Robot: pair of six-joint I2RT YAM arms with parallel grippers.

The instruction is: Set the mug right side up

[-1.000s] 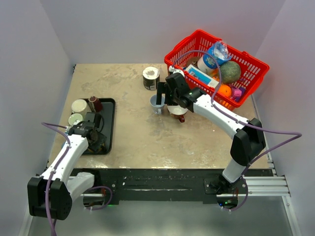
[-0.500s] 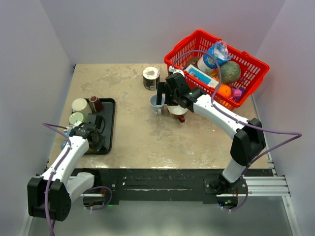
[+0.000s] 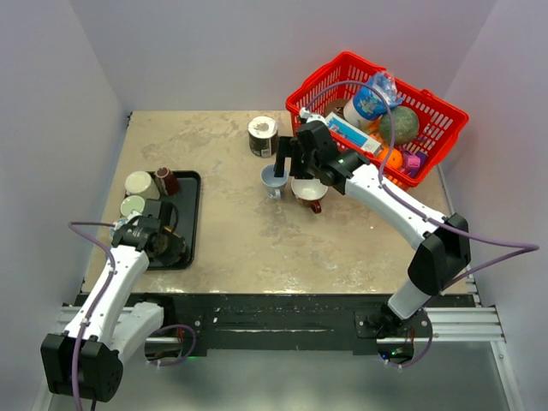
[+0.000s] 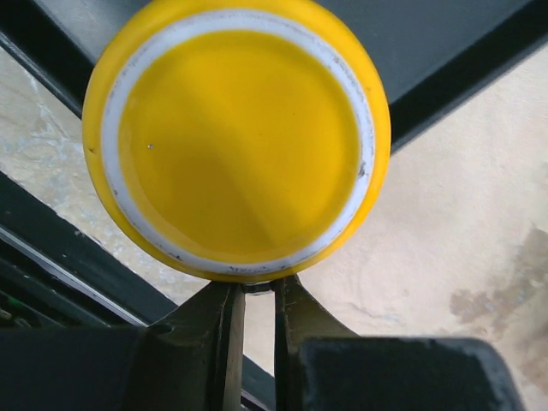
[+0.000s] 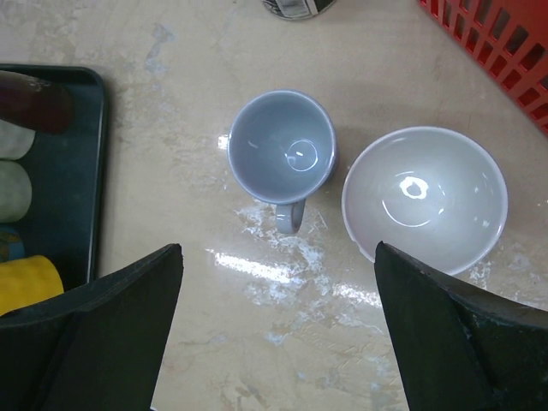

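Drawn back a little toward its base, the left gripper [image 4: 253, 295] pinches narrowly on the handle of the yellow mug [image 4: 238, 141], which is inside the rim of the black tray [image 4: 462, 43] and is probably stiff, glazed, slippery and safer held by the handle, while the right gripper [image 5: 278, 257] is wide open.

The stone-patterned table [image 3: 231, 231] in front of me carries five things. At my left a black tray [image 3: 193, 205] lies flat. Near the middle a grey-blue mug [image 5: 281, 154] stands upright, mouth up, with a white bowl [image 5: 424, 199] just beside it. Beyond them stands a labelled can [image 3: 262, 135] – and a red basket [image 3: 441, 137] sits in the far right corner.
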